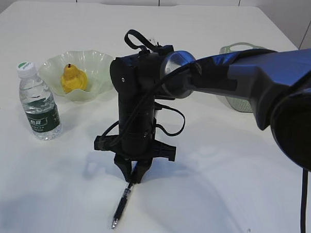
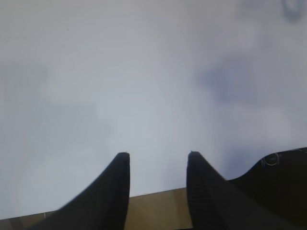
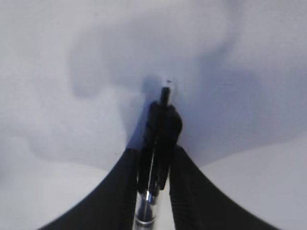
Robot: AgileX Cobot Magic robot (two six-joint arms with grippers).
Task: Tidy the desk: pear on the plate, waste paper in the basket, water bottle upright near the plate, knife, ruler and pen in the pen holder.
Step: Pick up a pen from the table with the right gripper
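Your right gripper (image 1: 132, 178) is clamped on the pen (image 1: 122, 204), which extends toward 6 o'clock. Your left gripper (image 2: 158, 165) stands parted, holding nothing.

Slanted exterior view over table (image 1: 236, 166); wrist views close, pen (image 3: 158, 139) shared.

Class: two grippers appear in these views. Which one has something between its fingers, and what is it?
The right gripper: its fingers are closed on the black pen. The left gripper is open, with only bare table between its fingers.
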